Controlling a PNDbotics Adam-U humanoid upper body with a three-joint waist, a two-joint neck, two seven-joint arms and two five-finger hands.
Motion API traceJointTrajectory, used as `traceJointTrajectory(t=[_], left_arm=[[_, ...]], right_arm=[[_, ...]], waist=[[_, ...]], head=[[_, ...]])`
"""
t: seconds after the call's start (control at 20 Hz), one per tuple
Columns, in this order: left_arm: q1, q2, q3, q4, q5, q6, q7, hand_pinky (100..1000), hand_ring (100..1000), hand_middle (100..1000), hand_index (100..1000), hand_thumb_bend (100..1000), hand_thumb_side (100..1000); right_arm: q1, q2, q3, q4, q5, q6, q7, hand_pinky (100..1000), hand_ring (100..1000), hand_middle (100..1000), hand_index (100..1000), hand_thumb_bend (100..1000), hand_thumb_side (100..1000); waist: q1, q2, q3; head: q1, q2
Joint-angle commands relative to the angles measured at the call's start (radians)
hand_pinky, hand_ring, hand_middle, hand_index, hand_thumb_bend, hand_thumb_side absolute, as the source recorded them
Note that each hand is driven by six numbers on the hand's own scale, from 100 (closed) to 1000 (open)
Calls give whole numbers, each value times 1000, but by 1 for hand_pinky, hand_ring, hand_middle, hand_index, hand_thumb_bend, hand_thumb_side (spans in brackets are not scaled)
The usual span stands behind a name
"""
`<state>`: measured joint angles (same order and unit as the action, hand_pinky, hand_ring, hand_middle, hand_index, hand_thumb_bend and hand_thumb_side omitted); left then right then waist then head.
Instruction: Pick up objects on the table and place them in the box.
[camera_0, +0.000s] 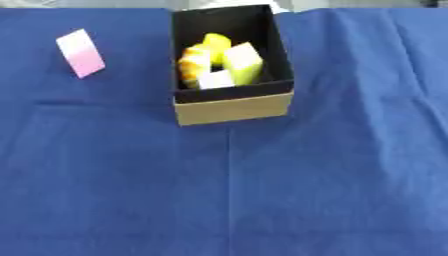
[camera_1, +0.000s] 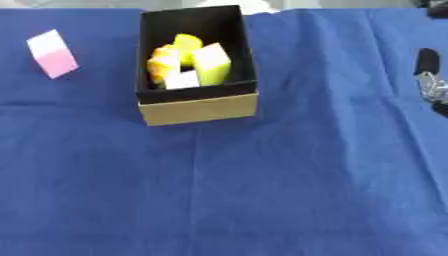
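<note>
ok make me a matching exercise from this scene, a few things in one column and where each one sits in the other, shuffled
Things
1. pink and white rectangular block
2. yellow-green sponge block with a white face
3. black-lined cardboard box
4. dark robot arm part

Places
A. at the right edge of the right eye view
B. on the blue cloth, left of the box
C. inside the box, right-hand side
D. far middle of the cloth, open top

Pairs: 1-B, 2-C, 3-D, 4-A
</note>
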<state>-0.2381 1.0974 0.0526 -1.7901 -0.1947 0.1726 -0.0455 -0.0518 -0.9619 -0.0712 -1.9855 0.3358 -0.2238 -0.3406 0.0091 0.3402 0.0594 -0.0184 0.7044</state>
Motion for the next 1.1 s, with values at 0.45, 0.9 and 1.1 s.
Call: traceJointTrajectory(t=[0.45,0.9,1.1], left_arm=[[-227,70,-100,299,-47,-38,-295,872,794,754,901,517,451],[-348,-2,-169,442,-144,-23,-365,876,811,764,896,558,402],[-383,-32,-182,479,-141,-34,-381,876,805,760,892,555,400]], right_arm=[[-18,3,0,-15,41,-16,-55,789,823,734,800,100,100],[-55,19,15,-15,21,-4,-38,782,818,727,792,100,100],[-64,27,16,-15,10,4,-35,779,816,725,790,100,100]], waist=[[13,-4,-16],[21,10,-20],[24,16,-23]], head=[[48,13],[71,-3],[79,-18]])
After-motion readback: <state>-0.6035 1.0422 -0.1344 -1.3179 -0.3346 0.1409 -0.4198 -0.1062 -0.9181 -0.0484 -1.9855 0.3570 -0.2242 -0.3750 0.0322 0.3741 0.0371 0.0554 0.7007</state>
